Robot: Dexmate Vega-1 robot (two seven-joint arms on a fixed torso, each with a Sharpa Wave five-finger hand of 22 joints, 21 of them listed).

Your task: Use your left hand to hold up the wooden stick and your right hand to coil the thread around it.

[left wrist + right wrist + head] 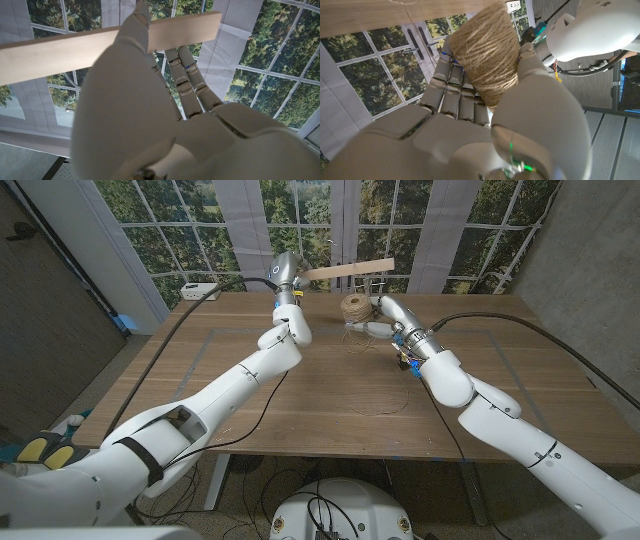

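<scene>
Left hand (285, 280) raised above the far part of the surface (330, 395), fingers (187, 80) closed around the wooden stick (345, 271); stick held roughly level in the air, one end at the hand, the other reaching toward the right, well clear of the wood below. Right hand (385, 315) near the far middle of the surface, fingers wrapped around the spool of thread (354, 307), thumb pressed to its side in the right wrist view. Spool (487, 55) just below the stick's free end, apart from it. Loose thread (385, 395) lying in a wide loop on the surface nearer the robot, beside the right forearm. Open room across the middle and toward both side edges; taped lines marking a rectangle. Power strip (198, 288) at the far left edge, cable trailing along the left arm. Windows behind the far edge.
</scene>
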